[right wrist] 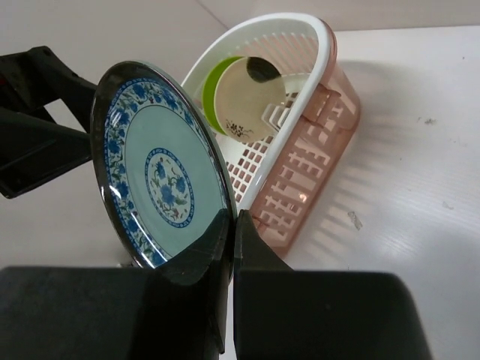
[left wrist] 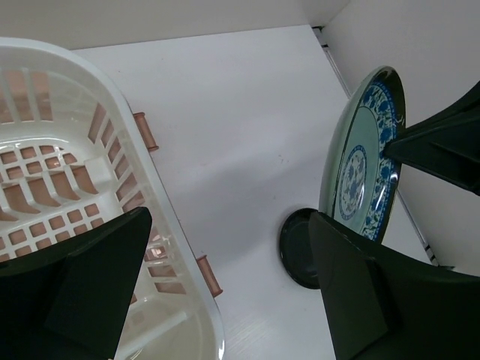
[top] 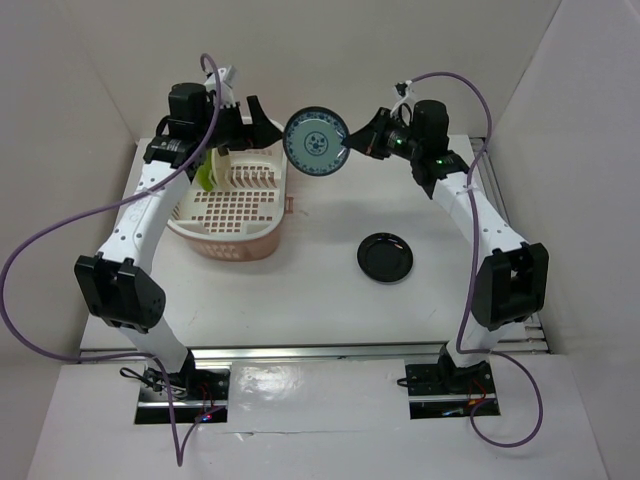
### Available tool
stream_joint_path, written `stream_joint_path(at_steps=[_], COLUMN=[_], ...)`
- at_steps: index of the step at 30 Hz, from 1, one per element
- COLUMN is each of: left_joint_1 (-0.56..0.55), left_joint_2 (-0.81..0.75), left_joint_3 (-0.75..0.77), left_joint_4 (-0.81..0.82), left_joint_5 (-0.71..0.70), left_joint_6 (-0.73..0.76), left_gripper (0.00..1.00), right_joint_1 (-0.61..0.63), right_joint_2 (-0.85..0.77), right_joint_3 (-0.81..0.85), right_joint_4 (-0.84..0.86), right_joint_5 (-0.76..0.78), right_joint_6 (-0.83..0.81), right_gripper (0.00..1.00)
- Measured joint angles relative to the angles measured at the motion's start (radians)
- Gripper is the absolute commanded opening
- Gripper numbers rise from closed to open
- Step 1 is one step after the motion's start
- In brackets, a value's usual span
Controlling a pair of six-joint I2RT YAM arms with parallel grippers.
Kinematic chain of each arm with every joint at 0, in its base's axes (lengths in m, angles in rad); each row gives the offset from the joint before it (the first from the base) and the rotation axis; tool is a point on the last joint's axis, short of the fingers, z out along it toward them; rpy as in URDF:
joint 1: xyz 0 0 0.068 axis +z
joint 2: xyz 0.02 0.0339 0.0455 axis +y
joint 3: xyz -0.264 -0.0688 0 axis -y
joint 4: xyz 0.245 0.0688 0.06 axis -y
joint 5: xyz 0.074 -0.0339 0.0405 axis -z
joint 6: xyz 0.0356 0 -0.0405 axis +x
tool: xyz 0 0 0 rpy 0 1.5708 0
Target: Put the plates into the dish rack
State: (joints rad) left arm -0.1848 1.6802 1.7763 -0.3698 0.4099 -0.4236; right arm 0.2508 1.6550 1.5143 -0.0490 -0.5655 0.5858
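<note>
Status: my right tool [right wrist: 231, 225] pinches blue-patterned plate [top: 316, 142] by its rim, aloft | left tool [left wrist: 229, 232] gapes beside it over dish rack [top: 235, 242] | black plate [top: 385, 257] lies on surface, right of centre

Bright, even light; soft slatted shadows beside the dish rack [right wrist: 300, 176]; frames sharp.

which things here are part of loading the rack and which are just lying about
Job: blue plate, black plate, green plate, cream plate, rack.
Not the job: purple cables, white walls.
</note>
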Motion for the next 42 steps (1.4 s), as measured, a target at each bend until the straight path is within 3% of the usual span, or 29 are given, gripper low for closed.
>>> stream_joint_path(at_steps=[9, 24, 33, 38, 42], left_joint_1=[0.016, 0.005, 0.005, 0.005, 0.005], left_joint_2=[0.016, 0.022, 0.022, 0.022, 0.022], left_joint_3=[-0.030, -0.030, -0.030, -0.030, -0.030], left_joint_4=[0.037, 0.030, 0.034, 0.041, 0.054], left_joint_5=[0.074, -0.019, 0.038, 0.082, 0.110], left_joint_6=[-0.024, -0.024, -0.031, -0.048, -0.061], left_gripper=[0.97, 1.00, 1.00, 0.93, 0.60], right_joint_1=[0.032, -0.010, 0.017, 0.074, 0.100], right_joint_2=[0.004, 0.004, 0.011, 0.044, 0.064], right_joint_3=[0.002, -0.002, -0.002, -0.002, -0.002], right_joint_4=[0.048, 0.018, 0.049, 0.071, 0.074], right_joint_5=[0.020, 0.214, 0.135, 0.103, 0.094], right_joint_6=[-0.001, -0.034, -0.006, 0.009, 0.018], right_gripper=[0.00, 0.00, 0.00, 0.00, 0.00])
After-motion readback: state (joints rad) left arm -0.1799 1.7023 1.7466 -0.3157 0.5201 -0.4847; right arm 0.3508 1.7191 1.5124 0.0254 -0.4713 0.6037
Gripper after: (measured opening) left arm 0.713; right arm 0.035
